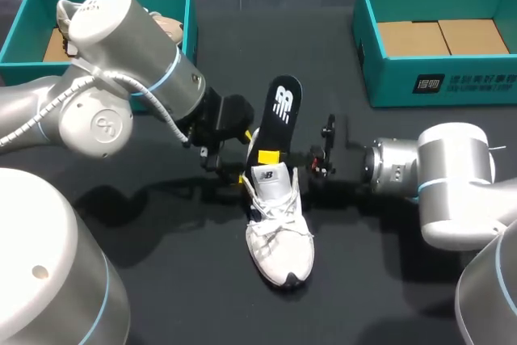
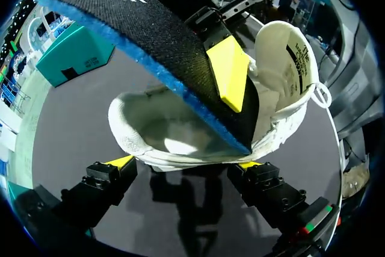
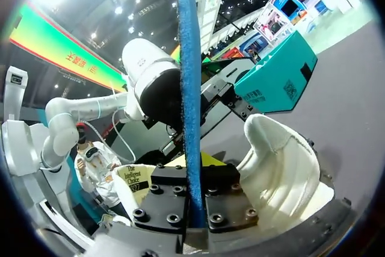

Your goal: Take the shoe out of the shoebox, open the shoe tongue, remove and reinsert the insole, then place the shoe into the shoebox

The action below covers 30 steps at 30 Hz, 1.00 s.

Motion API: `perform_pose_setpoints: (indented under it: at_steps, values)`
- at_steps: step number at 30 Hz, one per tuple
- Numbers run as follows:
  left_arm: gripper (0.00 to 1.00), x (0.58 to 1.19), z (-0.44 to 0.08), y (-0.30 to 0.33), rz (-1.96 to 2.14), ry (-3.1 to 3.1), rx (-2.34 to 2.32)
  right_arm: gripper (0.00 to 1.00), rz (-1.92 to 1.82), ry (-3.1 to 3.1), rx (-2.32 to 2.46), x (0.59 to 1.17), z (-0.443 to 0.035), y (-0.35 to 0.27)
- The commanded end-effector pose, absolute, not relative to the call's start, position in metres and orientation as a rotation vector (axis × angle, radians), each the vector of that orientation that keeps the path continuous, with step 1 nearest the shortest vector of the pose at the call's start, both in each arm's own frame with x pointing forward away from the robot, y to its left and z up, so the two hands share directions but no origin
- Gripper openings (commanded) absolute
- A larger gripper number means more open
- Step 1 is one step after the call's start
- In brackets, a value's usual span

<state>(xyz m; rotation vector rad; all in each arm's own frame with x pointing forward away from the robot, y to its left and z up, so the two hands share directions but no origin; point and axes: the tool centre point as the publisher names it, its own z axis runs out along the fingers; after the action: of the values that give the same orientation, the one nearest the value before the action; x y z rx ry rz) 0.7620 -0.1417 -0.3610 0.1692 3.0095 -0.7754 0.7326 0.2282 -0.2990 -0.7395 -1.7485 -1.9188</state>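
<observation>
A white sneaker (image 1: 279, 228) lies on the black table, toe toward me. Its black insole (image 1: 283, 111), blue underneath, stands tilted up out of the shoe's opening. My right gripper (image 1: 268, 156) comes in from the right and is shut on the insole's lower part. In the right wrist view the insole (image 3: 187, 88) runs edge-on between that gripper's (image 3: 195, 192) fingers, with the shoe (image 3: 277, 167) beside it. My left gripper (image 1: 245, 157) is open at the heel. In its own view the shoe's heel (image 2: 180, 130) sits just ahead of the left gripper (image 2: 184, 163), and the insole (image 2: 150, 34) rises above the heel.
A teal shoebox (image 1: 191, 14) at the back left holds another shoe (image 1: 166, 26), partly hidden by my left arm. A second teal shoebox (image 1: 436, 82) at the back right shows only its cardboard bottom. Bare black table lies in front of the sneaker.
</observation>
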Motion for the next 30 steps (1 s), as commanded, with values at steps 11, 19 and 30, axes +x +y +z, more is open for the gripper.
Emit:
perform_pose_setpoints:
  at_steps: [11, 19, 30]
  values:
    - [1.00, 0.761, -0.361, -0.143, -0.777, 3.009, 0.171, 0.00, -1.868, -1.719, -0.736, 0.749, -0.302, 0.225]
    - [1.00, 0.761, -0.361, -0.143, -0.777, 3.009, 0.171, 0.00, -1.768, -1.672, -0.798, 0.748, -0.324, 0.225]
    - [1.00, 0.761, -0.361, -0.143, -0.777, 3.009, 0.171, 0.00, -1.721, -1.628, -0.888, 0.722, -0.337, 0.222]
